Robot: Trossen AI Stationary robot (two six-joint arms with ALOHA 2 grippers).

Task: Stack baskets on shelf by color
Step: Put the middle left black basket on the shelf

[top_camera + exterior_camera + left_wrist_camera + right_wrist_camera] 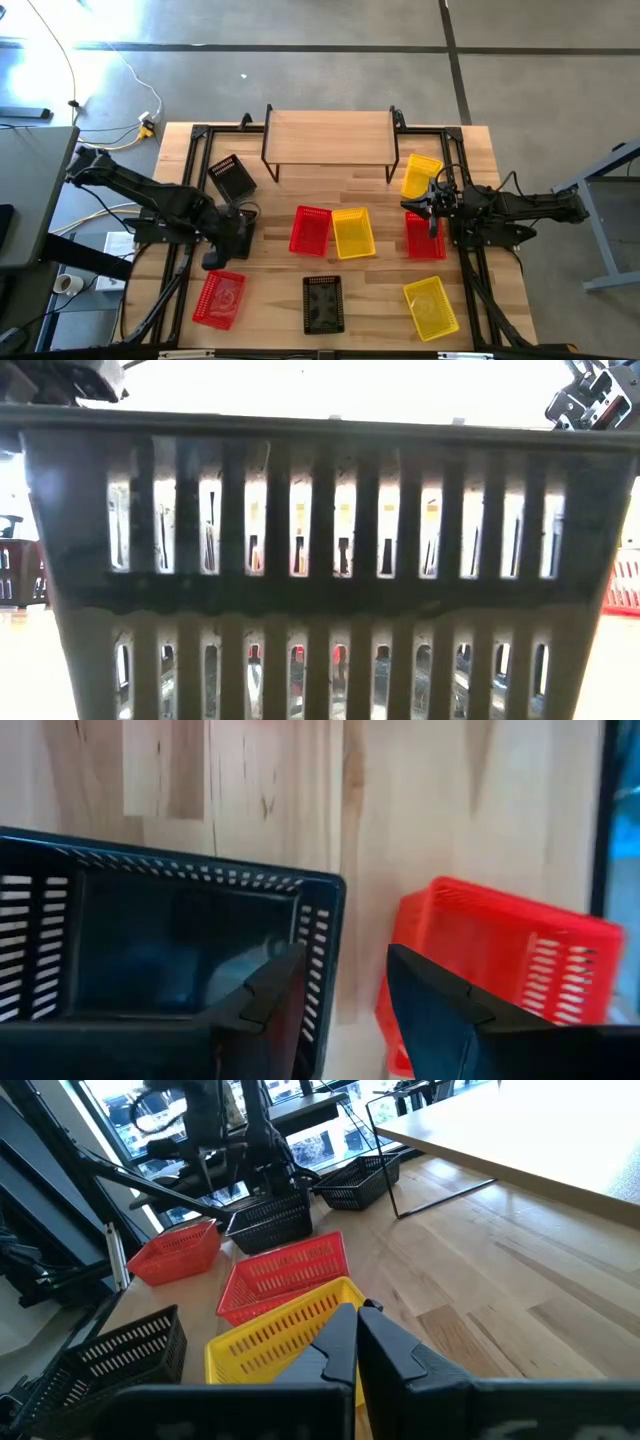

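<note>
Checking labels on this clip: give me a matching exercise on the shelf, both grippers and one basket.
Things:
1. shelf
2. left gripper
3. right gripper
4. front-row black basket

States:
A. fingers shut
B. no basket on it
C. fingers open, astride the wall of a second black basket
D. lies between a red basket and a yellow basket

Pairs: 1-B, 2-C, 3-A, 4-D

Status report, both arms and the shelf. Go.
Left gripper open, fingers straddling black basket wall. Right gripper shut, empty, over the table's right side. Shelf bare, nothing stacked. Nothing blocking.
</note>
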